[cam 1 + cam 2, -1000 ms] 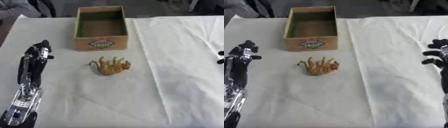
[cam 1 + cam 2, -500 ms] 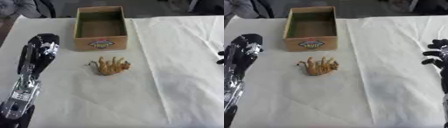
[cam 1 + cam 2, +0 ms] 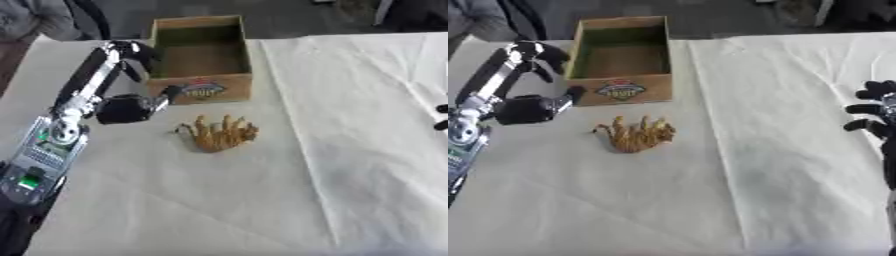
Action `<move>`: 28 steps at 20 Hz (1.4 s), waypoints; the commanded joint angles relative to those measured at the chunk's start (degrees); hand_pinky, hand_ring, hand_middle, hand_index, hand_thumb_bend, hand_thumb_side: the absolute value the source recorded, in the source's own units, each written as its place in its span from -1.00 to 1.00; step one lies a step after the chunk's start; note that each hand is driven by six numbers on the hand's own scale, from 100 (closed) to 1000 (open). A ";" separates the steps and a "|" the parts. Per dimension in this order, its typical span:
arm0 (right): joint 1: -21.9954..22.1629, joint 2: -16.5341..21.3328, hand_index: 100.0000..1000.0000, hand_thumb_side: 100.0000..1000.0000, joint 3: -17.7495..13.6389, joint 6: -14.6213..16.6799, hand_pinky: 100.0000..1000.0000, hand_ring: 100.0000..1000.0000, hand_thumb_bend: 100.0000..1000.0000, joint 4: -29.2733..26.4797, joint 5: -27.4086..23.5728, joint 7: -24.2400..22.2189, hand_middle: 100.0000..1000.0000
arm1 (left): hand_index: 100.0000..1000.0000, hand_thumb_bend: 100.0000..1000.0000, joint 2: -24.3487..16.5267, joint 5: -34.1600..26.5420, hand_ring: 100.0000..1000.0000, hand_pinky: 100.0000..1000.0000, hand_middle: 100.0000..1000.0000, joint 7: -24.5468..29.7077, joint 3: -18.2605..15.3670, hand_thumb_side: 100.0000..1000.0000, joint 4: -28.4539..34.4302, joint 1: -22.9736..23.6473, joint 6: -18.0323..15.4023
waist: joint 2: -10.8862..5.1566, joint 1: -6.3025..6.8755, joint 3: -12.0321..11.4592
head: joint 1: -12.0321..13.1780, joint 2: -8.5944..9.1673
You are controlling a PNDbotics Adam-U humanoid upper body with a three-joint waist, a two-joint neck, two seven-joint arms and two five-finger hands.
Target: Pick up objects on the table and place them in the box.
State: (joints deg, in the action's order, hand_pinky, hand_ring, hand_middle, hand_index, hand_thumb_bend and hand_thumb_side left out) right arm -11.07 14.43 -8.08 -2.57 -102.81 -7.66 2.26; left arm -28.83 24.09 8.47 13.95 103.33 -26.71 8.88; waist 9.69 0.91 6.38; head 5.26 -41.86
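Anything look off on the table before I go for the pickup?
Nothing stands out. The yellow-brown object lies intact on the white cloth, just in front of the upright, empty wooden box. The cloth shows only creases.

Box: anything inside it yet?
The wooden box looks empty: only its bare brown floor and greenish inner walls show. The near wall hides the strip of floor just behind it. The yellow-brown object lies on the white cloth in front of the box.
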 commanded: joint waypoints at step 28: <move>-0.22 0.92 0.43 0.27 0.39 0.10 -0.21 0.14 -1.00 -0.86 -0.51 -0.57 0.19 | 0.40 0.20 8.41 17.46 0.34 0.03 -0.06 8.69 11.95 -0.76 -22.85 -14.22 -2.69 | -1.20 -0.75 1.08 | -0.17 -0.36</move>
State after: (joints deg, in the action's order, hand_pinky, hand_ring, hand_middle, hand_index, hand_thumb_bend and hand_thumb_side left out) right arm -11.00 14.43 -7.69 -2.51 -102.80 -7.72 1.87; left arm -20.45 40.68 17.39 25.89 80.73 -39.66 6.40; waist 9.47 0.28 7.40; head 5.11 -42.23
